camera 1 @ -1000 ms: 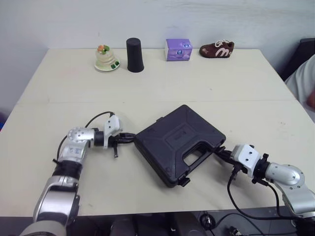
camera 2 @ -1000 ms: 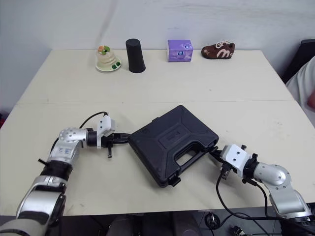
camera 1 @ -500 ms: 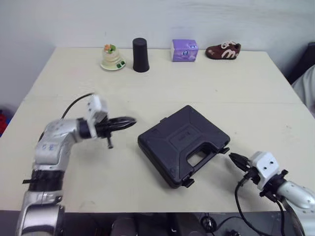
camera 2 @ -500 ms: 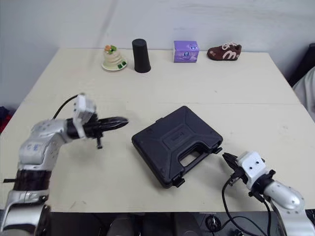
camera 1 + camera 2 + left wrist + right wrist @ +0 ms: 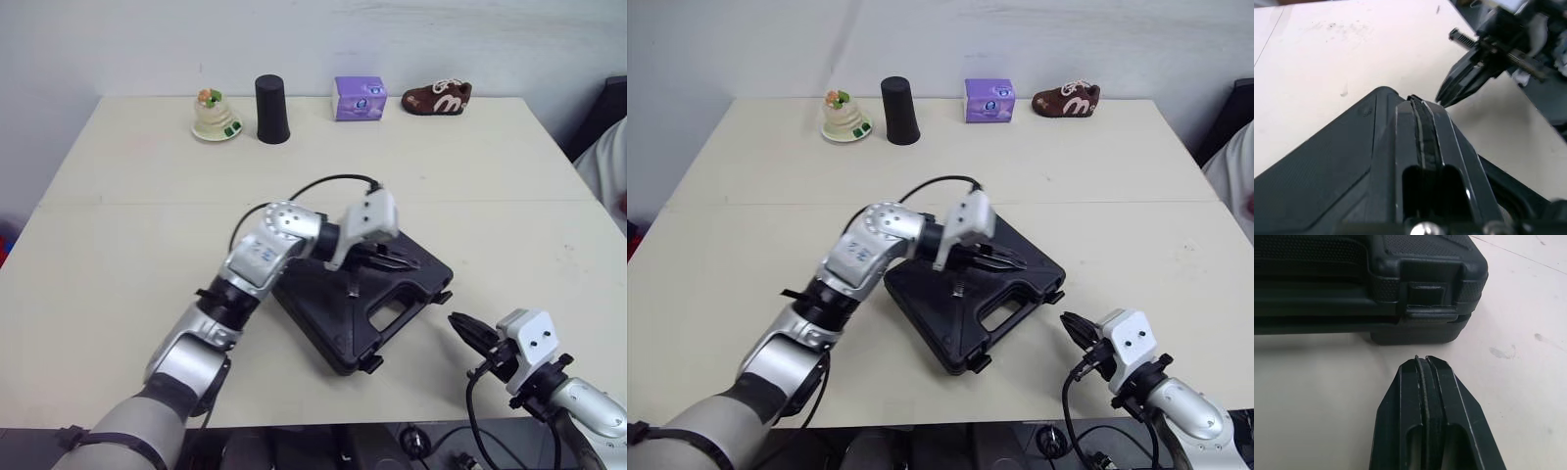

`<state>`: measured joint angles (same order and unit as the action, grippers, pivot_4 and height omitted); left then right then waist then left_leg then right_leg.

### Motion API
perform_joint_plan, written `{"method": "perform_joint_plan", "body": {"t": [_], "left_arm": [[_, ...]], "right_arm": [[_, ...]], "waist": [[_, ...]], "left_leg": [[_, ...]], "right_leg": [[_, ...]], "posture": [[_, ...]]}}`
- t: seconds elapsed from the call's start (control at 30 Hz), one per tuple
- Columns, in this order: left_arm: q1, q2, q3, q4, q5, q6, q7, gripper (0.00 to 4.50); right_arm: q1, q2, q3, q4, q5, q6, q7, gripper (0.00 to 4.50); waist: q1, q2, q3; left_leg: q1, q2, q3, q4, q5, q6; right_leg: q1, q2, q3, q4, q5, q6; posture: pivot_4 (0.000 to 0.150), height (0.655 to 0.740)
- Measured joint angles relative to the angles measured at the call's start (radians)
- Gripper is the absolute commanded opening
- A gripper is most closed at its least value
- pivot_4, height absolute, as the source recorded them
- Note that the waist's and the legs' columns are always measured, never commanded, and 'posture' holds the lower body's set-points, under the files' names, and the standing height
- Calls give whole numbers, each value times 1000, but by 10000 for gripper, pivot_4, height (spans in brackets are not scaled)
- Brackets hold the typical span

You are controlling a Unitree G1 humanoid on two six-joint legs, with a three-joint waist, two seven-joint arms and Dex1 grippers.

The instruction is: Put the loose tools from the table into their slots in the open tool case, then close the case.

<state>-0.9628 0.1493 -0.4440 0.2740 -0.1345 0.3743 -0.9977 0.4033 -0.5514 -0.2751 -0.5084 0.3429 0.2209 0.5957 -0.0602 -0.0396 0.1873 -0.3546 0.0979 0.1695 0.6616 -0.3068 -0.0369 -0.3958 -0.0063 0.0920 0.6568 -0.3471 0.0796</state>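
OK, your right gripper, clenched, points straight at a latch on the case. Left gripper, also clenched, is over the lid.

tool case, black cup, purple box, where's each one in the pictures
tool case (image 5: 328, 318): left eye view, bare lid left of the handle
black cup (image 5: 271, 111): left eye view, middle of its side
purple box (image 5: 360, 99): left eye view, front face
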Motion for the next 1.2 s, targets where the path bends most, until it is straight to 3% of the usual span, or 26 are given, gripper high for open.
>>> {"method": "perform_joint_plan", "body": {"t": [0.17, 0.57, 1.2], "left_arm": [[-49, -125, -55, 214, 118, -74, 116, 501], [-43, -127, -85, 242, 197, -137, 88, 501], [-26, -102, -80, 219, 216, -99, 79, 501]], "right_arm": [[-15, 16, 24, -1, -13, 3, -20, 0], [-127, 17, 71, 70, -77, -15, -27, 0], [-203, 5, 95, 69, -48, 60, 36, 0]], "waist": [[3, 0, 0], [2, -11, -12], [-26, -14, -19]], "left_leg": [[-2, -2, -1, 0, -2, 5], [1, -1, -1, -1, -4, 6], [3, 2, -3, -2, -5, 6]], "right_leg": [[0, -1, 1, -3, 0, 1], [4, -2, -1, -4, 0, -1], [5, -2, 0, -4, -1, -2]], "posture": [[1500, 7400], [1500, 7400], [1500, 7400]]}}
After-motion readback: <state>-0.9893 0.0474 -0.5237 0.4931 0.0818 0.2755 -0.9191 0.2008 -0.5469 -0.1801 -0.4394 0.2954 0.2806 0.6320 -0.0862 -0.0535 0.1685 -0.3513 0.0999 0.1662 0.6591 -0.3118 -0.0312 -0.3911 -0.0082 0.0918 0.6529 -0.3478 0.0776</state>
